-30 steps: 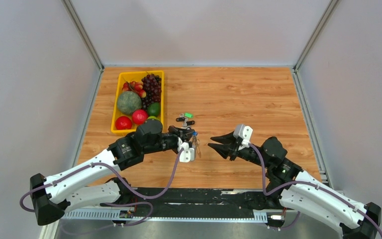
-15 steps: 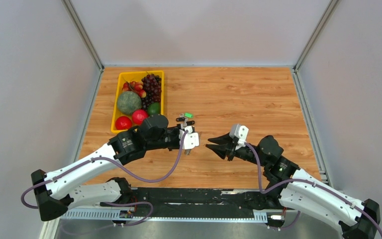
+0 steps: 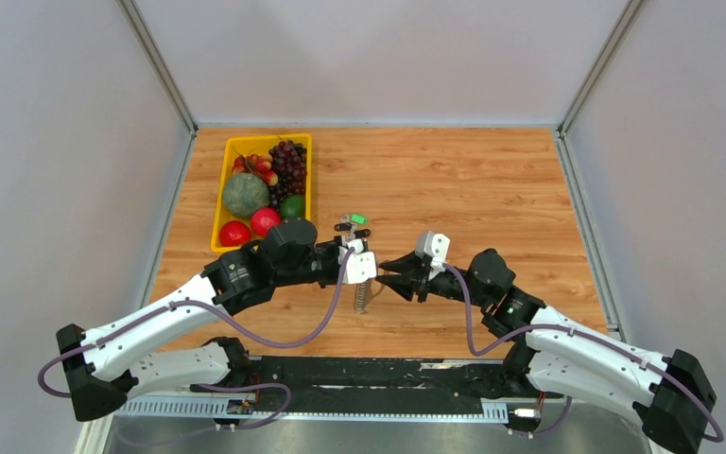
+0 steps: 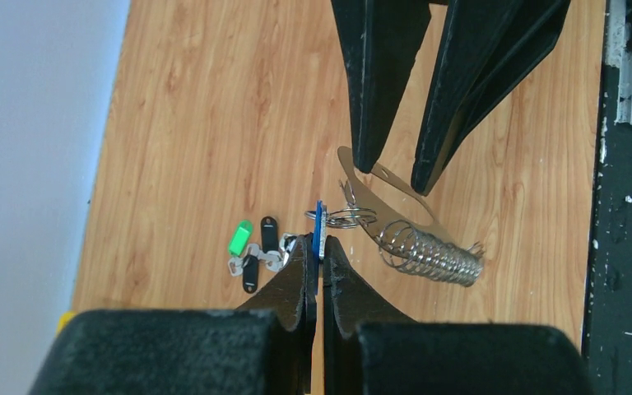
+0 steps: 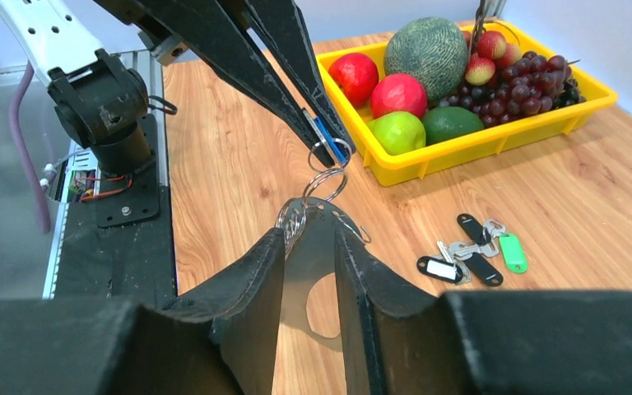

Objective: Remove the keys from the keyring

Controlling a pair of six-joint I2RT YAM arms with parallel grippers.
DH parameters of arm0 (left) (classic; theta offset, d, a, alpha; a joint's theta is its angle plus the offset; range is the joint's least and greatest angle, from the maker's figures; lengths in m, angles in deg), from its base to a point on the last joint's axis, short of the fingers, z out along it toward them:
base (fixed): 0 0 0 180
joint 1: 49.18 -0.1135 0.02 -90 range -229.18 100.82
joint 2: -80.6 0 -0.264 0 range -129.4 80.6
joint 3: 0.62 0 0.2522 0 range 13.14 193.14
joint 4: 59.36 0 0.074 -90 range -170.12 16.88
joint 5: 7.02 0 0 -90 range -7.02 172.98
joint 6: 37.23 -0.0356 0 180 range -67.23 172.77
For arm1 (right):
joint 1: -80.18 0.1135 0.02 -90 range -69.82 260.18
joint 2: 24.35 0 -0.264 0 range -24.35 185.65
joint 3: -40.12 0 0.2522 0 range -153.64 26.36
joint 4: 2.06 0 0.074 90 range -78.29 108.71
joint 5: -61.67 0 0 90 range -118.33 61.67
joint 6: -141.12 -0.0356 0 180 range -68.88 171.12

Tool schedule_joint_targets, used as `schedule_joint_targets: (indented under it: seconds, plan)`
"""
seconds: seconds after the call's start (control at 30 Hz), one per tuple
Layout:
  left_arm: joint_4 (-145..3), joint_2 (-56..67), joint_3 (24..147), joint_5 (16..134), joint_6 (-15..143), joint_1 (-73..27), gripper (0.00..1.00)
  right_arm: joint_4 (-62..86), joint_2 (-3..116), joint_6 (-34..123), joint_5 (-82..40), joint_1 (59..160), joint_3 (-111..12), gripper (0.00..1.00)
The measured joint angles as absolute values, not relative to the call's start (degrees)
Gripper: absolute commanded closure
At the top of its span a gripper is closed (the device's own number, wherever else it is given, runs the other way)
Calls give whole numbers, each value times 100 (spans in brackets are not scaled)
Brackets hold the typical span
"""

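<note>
Over the wooden table (image 3: pixel 454 189), near the yellow tray (image 3: pixel 219 203) of fruit, I am bringing my two arms together. A second ago they were already close together. My right gripper (image 5: pixel 311 230) has now slid in just beside my left gripper (image 4: pixel 319 247). The right one is standing partly open, straddling the flat metal tag (image 4: pixel 395 206) of the keyring (image 4: pixel 354 217), and I cannot tell whether the pads are touching it. The keyring is hanging off the table between us, its chain (image 4: pixel 428 257) dangling. Several keys (image 4: pixel 251 247) are already lying loose on the table. My left gripper is pinching the blue key (image 4: pixel 318 226) tightly. I judge I am setting up to pull this last one free.
</note>
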State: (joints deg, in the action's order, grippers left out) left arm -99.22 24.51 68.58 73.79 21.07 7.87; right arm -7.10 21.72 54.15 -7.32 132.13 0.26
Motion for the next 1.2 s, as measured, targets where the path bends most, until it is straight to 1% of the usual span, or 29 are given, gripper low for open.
schedule_joint_targets:
  seconds: [0.37,0.53,0.57,0.6,0.73,0.8,0.97,1.2]
  plan:
    - [-9927,2488,6858,7294,2249,833,100,-1195,2672,5354,-609,13213,-134,65]
    - [-9927,2488,6858,7255,2293,860,100,-1346,2845,5290,-535,13213,-171,67]
    - [-9927,2488,6858,7253,2297,860,100,-1364,2878,5275,-515,13213,-180,68]
    - [-9927,2488,6858,7250,2301,860,100,-1388,2900,5268,-498,13213,-182,71]
    - [-9925,2488,6858,7255,2315,860,100,-1390,2924,5238,-434,13213,-184,93]
    - [-9920,2488,6858,7264,2328,860,100,-1381,2924,5240,-419,13213,-189,100]
    - [-9955,2494,6858,7388,2470,862,100,-1206,2836,5238,-437,13213,-200,100]
    - [-9975,2407,6908,7712,3023,888,100,-1034,2275,5478,-128,13191,-68,100]
